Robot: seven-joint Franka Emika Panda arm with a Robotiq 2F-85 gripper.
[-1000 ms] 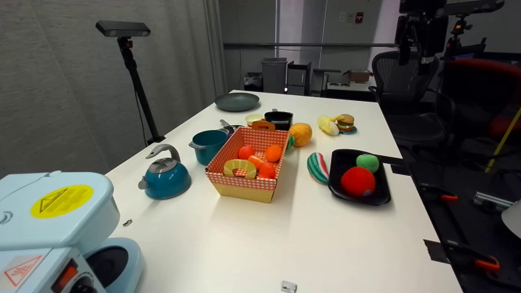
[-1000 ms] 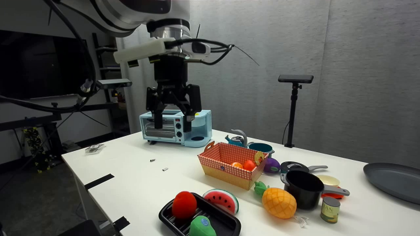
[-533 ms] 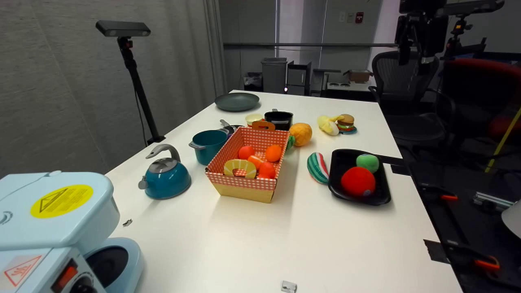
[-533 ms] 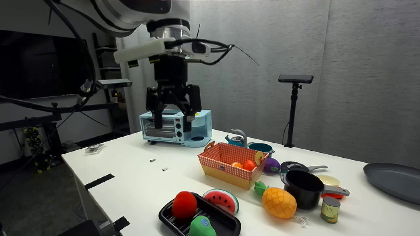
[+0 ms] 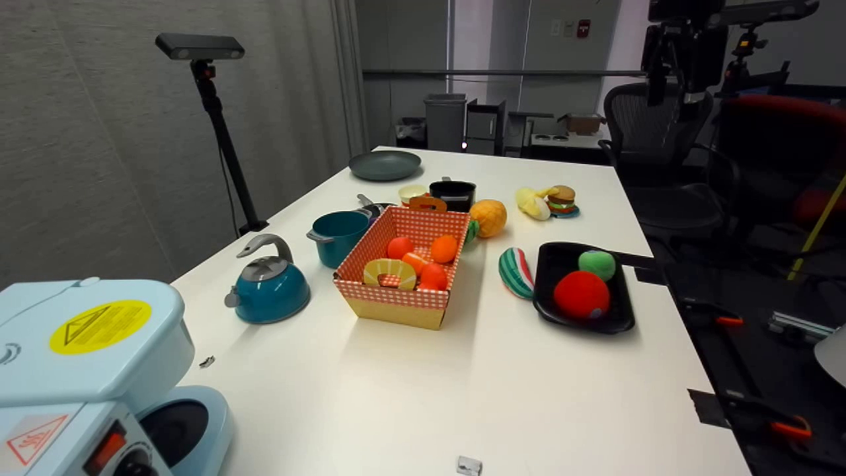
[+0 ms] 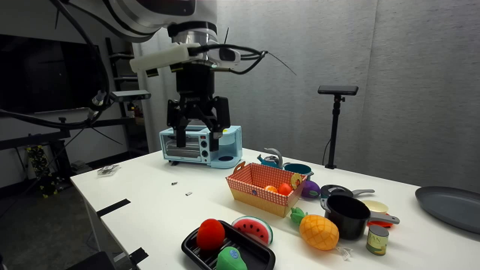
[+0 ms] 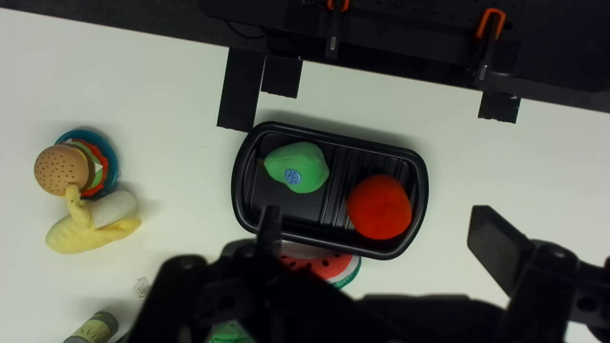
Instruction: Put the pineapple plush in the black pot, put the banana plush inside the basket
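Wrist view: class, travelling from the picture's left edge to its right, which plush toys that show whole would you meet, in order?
banana plush → green pear plush → red plush. Left out: watermelon plush, partly hidden.

The fingers (image 7: 498, 250) stand wide apart above the tabletop (image 7: 476, 157); a pear (image 7: 302, 164) and a red toy (image 7: 380, 207) lie in a black tray (image 7: 336, 186), a banana (image 7: 78, 233) just beside a burger (image 7: 62, 169).

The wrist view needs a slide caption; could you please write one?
Open gripper above the table; green pear and red toy in black tray, banana beside burger.
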